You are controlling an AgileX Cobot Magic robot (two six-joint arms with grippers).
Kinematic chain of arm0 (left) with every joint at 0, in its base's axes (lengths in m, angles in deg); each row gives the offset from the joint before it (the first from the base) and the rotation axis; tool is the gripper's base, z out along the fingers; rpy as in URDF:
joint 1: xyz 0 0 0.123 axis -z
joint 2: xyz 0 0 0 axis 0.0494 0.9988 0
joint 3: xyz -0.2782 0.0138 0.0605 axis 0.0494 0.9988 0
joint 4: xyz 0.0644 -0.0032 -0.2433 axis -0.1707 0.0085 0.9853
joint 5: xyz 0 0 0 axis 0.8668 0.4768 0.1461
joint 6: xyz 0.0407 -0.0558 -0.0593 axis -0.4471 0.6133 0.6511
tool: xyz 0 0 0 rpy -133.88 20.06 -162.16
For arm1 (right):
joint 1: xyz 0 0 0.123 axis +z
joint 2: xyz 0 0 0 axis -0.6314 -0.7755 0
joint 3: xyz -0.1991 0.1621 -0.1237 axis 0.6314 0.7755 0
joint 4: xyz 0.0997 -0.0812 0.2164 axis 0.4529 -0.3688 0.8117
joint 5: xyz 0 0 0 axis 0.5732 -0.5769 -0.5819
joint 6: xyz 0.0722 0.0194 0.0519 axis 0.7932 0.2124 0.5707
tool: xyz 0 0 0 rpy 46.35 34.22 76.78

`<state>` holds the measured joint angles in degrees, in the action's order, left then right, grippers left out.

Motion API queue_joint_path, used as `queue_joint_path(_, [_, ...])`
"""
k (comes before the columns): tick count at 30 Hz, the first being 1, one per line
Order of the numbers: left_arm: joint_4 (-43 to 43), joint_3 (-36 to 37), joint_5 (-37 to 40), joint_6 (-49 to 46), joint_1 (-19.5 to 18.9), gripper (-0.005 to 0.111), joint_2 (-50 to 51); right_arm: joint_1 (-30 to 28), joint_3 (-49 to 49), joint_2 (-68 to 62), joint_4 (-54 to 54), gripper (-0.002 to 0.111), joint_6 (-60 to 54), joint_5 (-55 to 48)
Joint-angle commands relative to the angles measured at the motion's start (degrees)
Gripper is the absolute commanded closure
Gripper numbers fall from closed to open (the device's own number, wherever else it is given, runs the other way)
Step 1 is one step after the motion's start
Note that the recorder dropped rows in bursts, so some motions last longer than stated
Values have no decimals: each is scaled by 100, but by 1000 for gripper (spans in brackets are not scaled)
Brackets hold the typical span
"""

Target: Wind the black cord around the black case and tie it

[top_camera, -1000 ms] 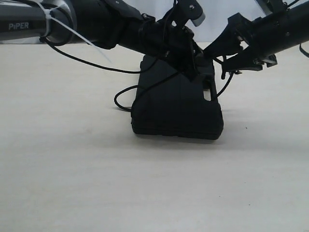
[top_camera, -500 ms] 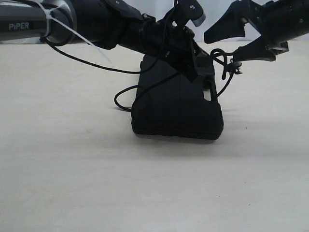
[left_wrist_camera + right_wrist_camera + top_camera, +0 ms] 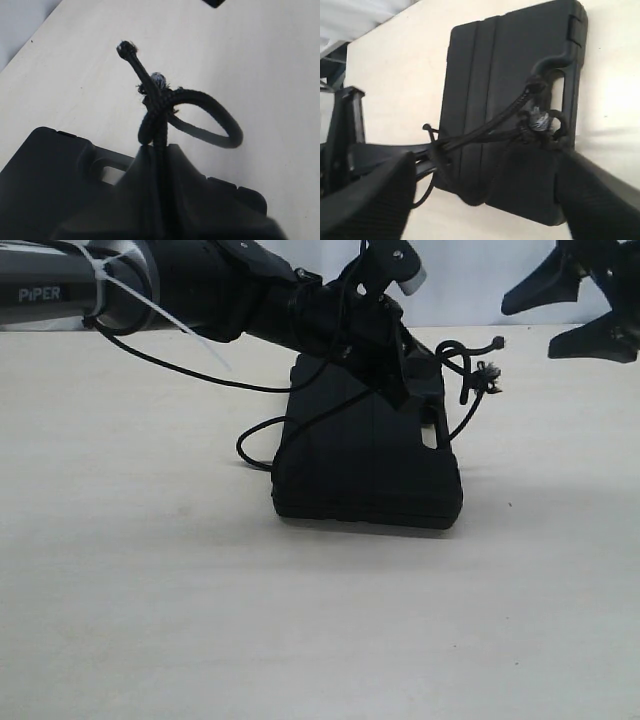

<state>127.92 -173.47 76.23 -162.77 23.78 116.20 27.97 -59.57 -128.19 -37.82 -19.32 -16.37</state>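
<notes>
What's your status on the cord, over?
Left tool shut on cord over case. Right tool open, clear. Cord knotted by handle slot. No obstruction seen.

The only lettering I can make out is "PiPER" [image 3: 38, 294], white on the dark shell of the left arm [image 3: 200, 285]. It sits far back from its jaws, beyond the white zip tie [image 3: 98, 285]. The black case [image 3: 365, 465] may carry moulded marks, but it is too dark to tell.

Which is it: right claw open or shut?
Open. Right claw shows its fingers spread wide with nothing between them, clear of the cord.
</notes>
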Motion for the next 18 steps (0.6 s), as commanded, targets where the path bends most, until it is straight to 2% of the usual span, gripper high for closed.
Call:
queue_joint_path(1, [52, 4, 10, 36, 6, 107, 0, -2, 7, -554, 573, 61, 536, 469])
queue_joint_path(8, [52, 4, -12, 13, 6, 107, 0, -2, 7, -1422, 2599, 63, -431, 313])
queue_joint_path(15, [52, 4, -176, -14, 6, 107, 0, 20, 7, -1598, 2778, 64, -555, -10])
queue_joint_path(18, [52, 4, -243, -14, 6, 107, 0, 67, 7, -1598, 2852, 73, -555, -89])
